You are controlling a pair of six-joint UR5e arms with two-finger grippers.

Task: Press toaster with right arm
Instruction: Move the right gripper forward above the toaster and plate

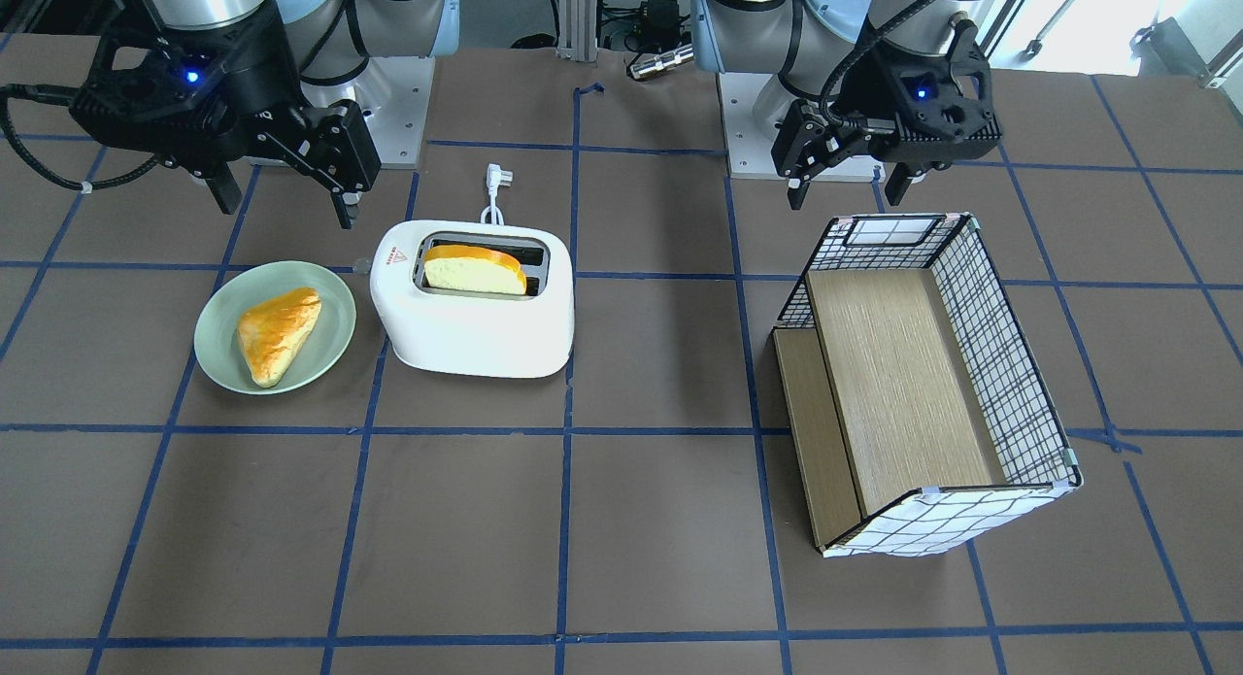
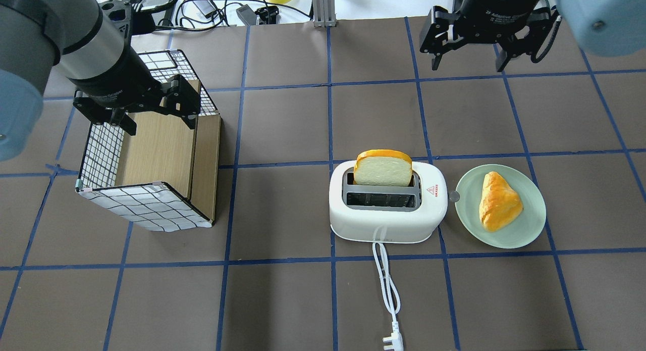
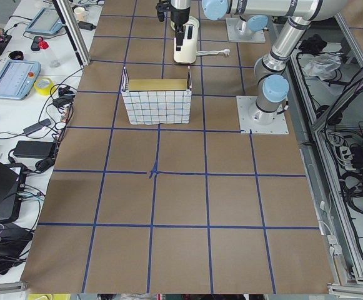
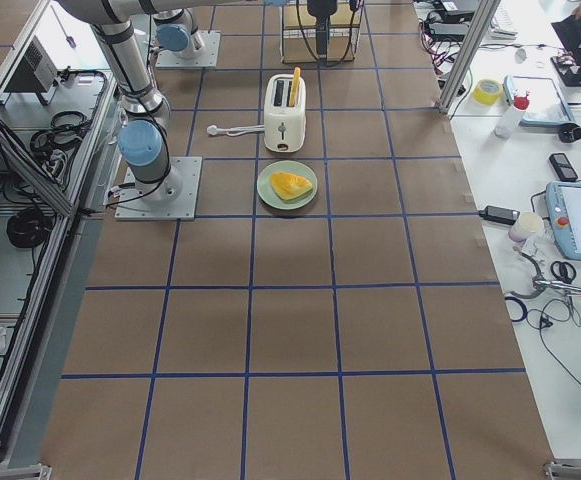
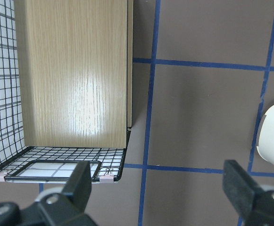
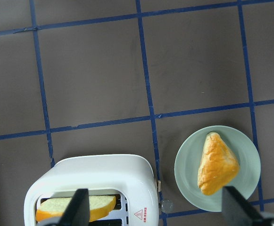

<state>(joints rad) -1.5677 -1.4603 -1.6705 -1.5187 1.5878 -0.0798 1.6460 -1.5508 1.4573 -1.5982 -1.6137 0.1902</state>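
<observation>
The white two-slot toaster [image 1: 476,325] stands on the table with a slice of bread [image 1: 476,267] upright in one slot. Its small side lever [image 1: 361,264] faces the plate. It also shows in the overhead view [image 2: 388,222] and at the bottom left of the right wrist view [image 6: 94,176]. My right gripper [image 1: 286,204] is open and empty, hanging high above the table, apart from the toaster; it also shows in the overhead view [image 2: 468,65]. My left gripper [image 1: 845,194] is open and empty above the basket's end.
A green plate [image 1: 214,340] with a pastry [image 1: 277,330] sits right beside the toaster's lever side. The checked wire-and-wood basket [image 1: 1000,364] lies on the other half of the table. The toaster's white cord and plug [image 2: 388,290] trail towards the robot's base.
</observation>
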